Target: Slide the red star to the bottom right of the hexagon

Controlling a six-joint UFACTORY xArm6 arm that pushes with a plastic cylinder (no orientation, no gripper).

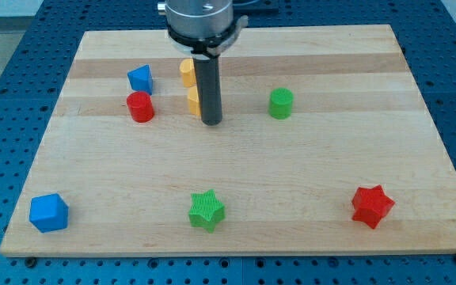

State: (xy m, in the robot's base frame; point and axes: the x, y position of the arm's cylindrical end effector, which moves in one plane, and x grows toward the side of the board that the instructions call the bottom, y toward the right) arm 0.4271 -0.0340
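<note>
The red star (371,206) lies near the board's bottom right. A green block (281,103), round or hexagonal, stands in the upper middle, well above and to the left of the star. My tip (211,122) rests on the board left of the green block, touching or almost touching the right side of a yellow block (193,102). The rod partly hides that yellow block. The tip is far from the red star.
A second yellow block (186,72) sits above the first. A blue block (140,77) and a red cylinder (140,106) stand at the upper left. A blue cube (48,212) is at the bottom left, a green star (206,210) at the bottom middle.
</note>
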